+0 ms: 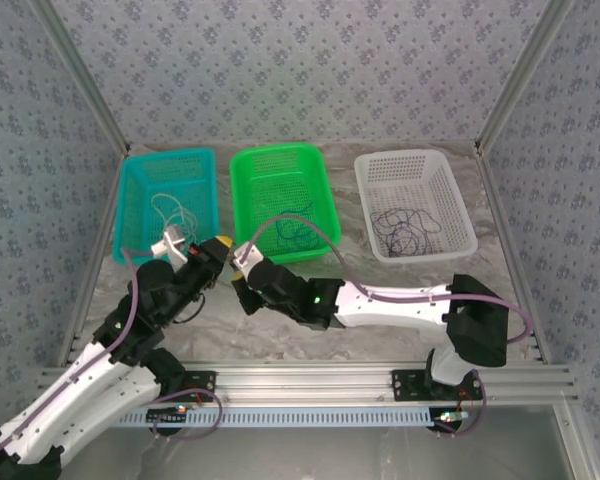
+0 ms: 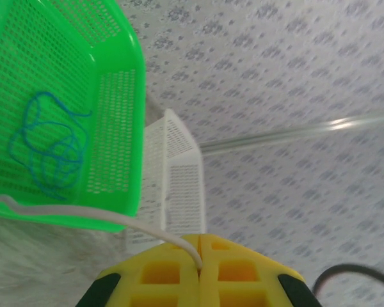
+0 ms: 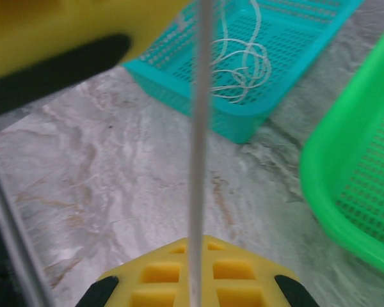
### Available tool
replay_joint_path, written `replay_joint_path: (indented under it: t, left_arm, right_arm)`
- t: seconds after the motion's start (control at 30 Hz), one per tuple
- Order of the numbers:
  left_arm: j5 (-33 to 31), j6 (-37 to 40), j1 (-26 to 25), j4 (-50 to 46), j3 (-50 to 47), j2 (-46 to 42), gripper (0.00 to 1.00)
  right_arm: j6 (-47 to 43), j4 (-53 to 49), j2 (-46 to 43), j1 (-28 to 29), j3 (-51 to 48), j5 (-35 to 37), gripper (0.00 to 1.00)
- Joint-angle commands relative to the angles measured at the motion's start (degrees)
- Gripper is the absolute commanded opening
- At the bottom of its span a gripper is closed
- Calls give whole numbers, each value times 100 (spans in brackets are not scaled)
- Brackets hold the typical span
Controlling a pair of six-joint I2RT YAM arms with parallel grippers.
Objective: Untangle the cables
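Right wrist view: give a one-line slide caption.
Right gripper shut on a straight white cable; white loops lie in the teal basket beyond, green basket nearby.

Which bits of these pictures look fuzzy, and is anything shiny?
Right wrist: the left gripper at the top is a soft yellow-and-black blur, very near the lens; the white cable beside it looks smeared. Left wrist: the metal bar glints, the blue cable is fairly sharp. Top external: even light, faint shadows.

High rear view facing down, close wrist views, shared green basket [image 1: 278,150]
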Motion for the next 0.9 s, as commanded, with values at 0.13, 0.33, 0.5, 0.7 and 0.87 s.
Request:
replay_joint_path:
  t: [0.13,0.33,0.5,0.7,0.87]
  left_arm:
    - [482,1581,355,-1185,902,375,0]
    - [746,2149,698,-1330,1065,445,0]
    - [886,2499,739,-1575,1387,621,0]
    - [881,2595,742,-1488,1470,659,0]
    - [966,2598,740,-1475,1622,723,0]
  right_arm:
    - [-193,-498,270,19,234,-1356,0]
    - [-221,-576,324,46,225,-1845,0]
    - [-134,-371,309,-13,207,-1804,0]
    - [-59,-284,270,-63,202,-1750,1]
    - [164,-179,231,-94,55,-1343,13]
